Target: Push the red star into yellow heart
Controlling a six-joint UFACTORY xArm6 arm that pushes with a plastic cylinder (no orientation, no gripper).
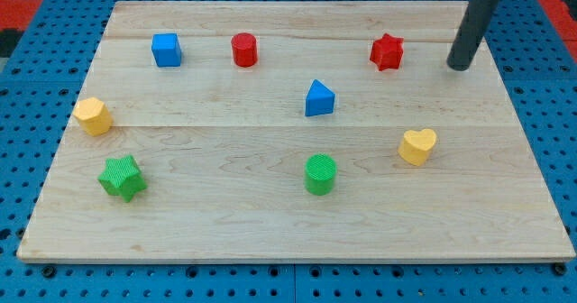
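Observation:
The red star (387,52) lies near the view's top right of the wooden board (225,222). The yellow heart (417,146) lies below it and slightly to the right, well apart from it. My tip (460,67) is at the end of the dark rod, to the right of the red star with a clear gap, and above the yellow heart. It touches no block.
A blue cube (167,50) and a red cylinder (244,50) lie at the top left. A blue triangle (319,98) lies at centre. A yellow hexagon (93,116) and a green star (122,178) lie at the left. A green cylinder (320,174) lies at bottom centre.

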